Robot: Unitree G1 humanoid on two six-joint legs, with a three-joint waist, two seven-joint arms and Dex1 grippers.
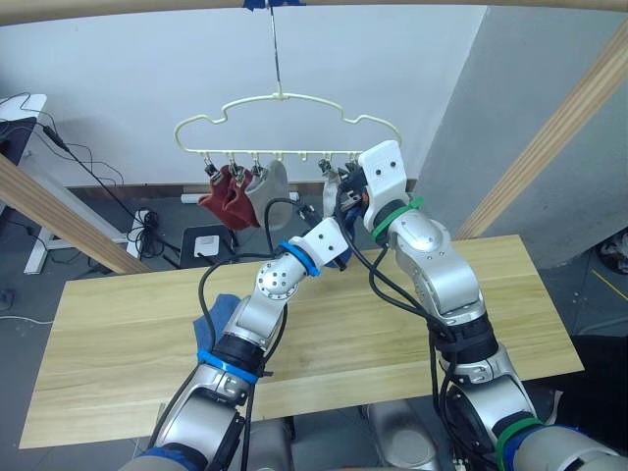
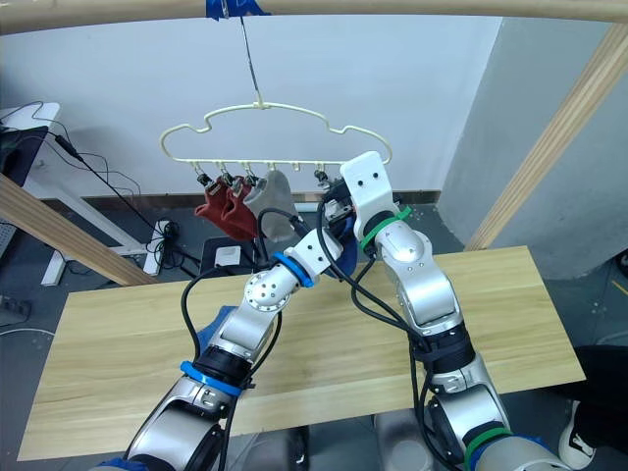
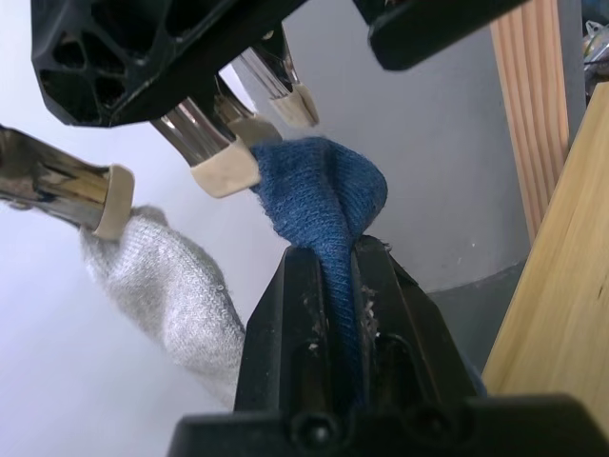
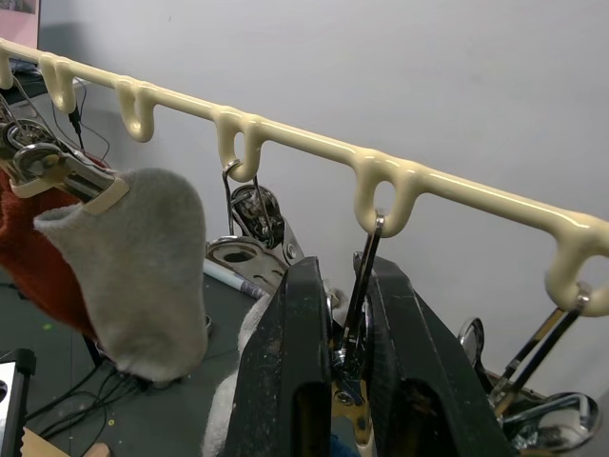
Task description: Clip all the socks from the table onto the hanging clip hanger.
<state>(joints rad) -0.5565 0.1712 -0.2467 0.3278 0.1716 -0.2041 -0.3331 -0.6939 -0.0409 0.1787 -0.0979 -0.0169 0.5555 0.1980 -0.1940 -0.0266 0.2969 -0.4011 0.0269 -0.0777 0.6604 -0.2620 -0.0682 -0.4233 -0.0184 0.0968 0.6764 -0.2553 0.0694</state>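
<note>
The pale yellow clip hanger (image 1: 294, 153) hangs from the wooden top pole. Two rust red socks (image 1: 224, 201) and a light grey sock (image 1: 267, 189) hang clipped at its left. Another grey sock (image 3: 162, 286) hangs from a clip further right. My right gripper (image 4: 344, 276) is shut on a metal clip (image 4: 369, 243) under the hanger's bar. My left gripper (image 3: 331, 249) is shut on a blue sock (image 3: 328, 195), whose folded top touches the pads of an open clip (image 3: 221, 171). A second blue sock (image 1: 221, 312) lies on the table (image 1: 491, 314), partly hidden by my left arm.
Thick wooden frame poles slant at the right (image 1: 549, 137) and the left (image 1: 59, 216). Cables and a power strip (image 1: 147, 221) lie on the floor behind the table. A free clip hangs further along the bar.
</note>
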